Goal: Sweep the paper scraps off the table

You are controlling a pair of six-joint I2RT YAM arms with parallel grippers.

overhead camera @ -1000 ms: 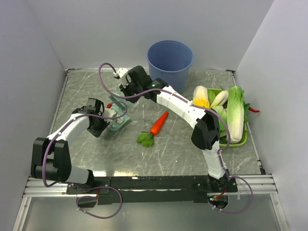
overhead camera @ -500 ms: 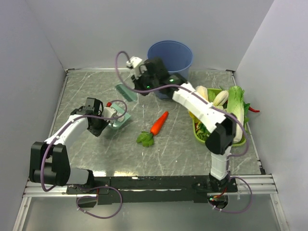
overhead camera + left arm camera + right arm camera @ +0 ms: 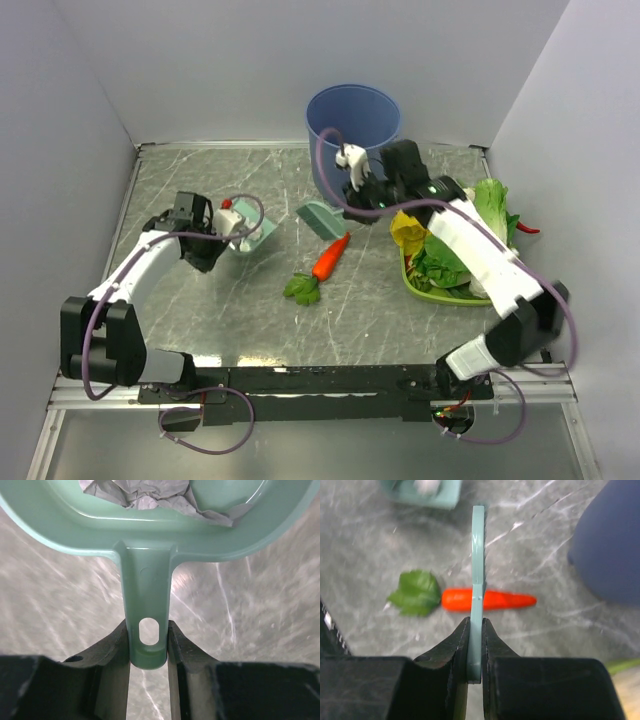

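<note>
left gripper [image 3: 147,647]: clamped on teal plastic dustpan [image 3: 145,580], crumpled paper scraps [image 3: 145,497] inside
right gripper [image 3: 476,647]: pinching teal plastic brush [image 3: 478,555]

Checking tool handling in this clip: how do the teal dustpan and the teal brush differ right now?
The left gripper holds the dustpan; the right gripper holds the brush. The dustpan carries crumpled paper scraps; none show on the brush. The dustpan is at the left side, the brush by the blue bucket and the carrot. Both are teal plastic, each clamped at its handle.
</note>
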